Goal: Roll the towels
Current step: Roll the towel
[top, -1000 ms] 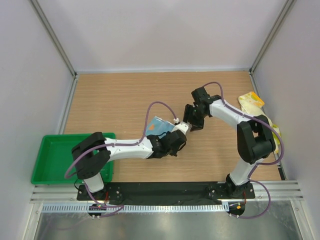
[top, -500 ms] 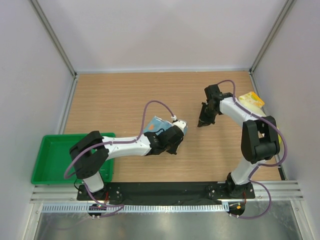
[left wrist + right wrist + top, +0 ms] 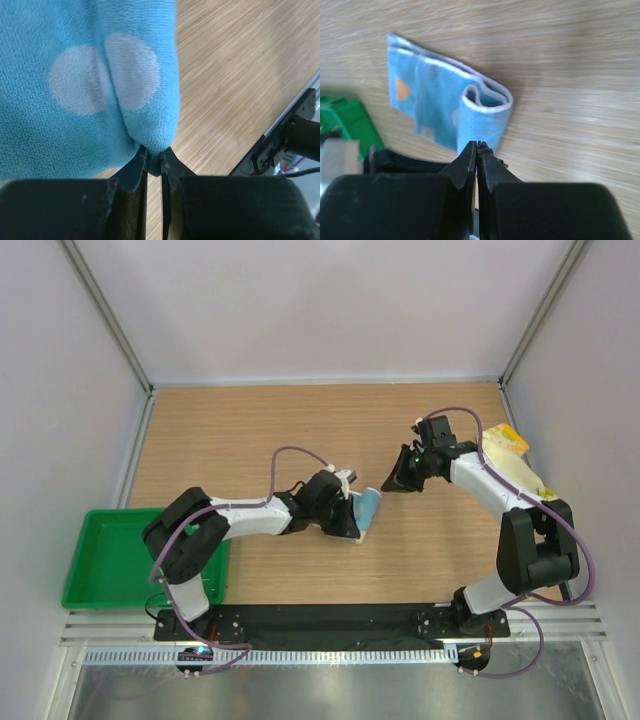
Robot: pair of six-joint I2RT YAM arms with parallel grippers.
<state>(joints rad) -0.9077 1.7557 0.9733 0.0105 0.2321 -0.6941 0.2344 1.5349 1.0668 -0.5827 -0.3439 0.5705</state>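
Blue towel (image 3: pixel 368 508) lies on the surface (image 3: pixel 250 430), about mid-depth and a bit right of centre, between my two arms. It is light blue terry with paler round dots, one orange patch and a white edging. From the right wrist camera it is folded into several layers, with the near end curled over into an open loop whose rim is the white edging. The bundle sits loose and a bit flattened, not a tight cylinder.

My left tool (image 3: pixel 154 160) is closed down on a fold of the blue towel. Cloth is pinched between the tips, the jaws are almost touching, and fabric bulges out just above them. From the top camera that tool sits at the towel's left side, with the arm stretched low across the surface.

My right tool (image 3: pixel 476 150) is fully closed with the tips pressed together, and I see nothing between them. From the top camera it is near the towel's upper right, not touching it.

Yellow towel (image 3: pixel 508 440) lies at the far right of the surface, up against the right wall. It is cream-yellow with orange print, and my right arm partly covers it.

Green tray (image 3: pixel 95 570) is at the near left edge, well apart from both towels.
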